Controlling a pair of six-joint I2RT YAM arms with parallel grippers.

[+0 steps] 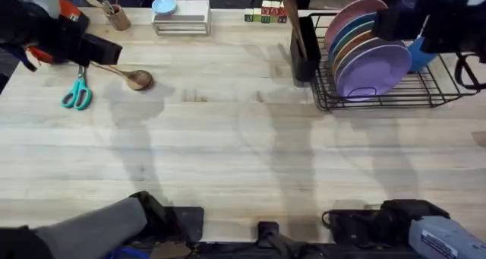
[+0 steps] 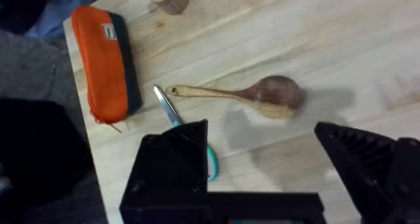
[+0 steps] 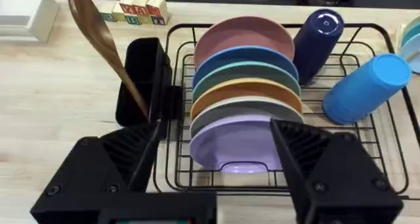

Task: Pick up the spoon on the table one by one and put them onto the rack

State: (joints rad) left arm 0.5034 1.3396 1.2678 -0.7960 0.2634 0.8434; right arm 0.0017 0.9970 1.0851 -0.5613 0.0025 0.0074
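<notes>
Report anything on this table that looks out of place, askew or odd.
One spoon lies loose on the table beside the scissors, away from the rack. Another spoon leans tilted in the rack's caddy. Nothing looks spilled or damaged.

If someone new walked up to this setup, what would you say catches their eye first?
Probably the row of coloured plates standing upright in the black wire rack at the table's far right, with a wooden spoon leaning out of its caddy. Next, at the far left, a second spoon lies flat on the table to the right of an orange pouch and teal-handled scissors, with the open left gripper above it.
</notes>
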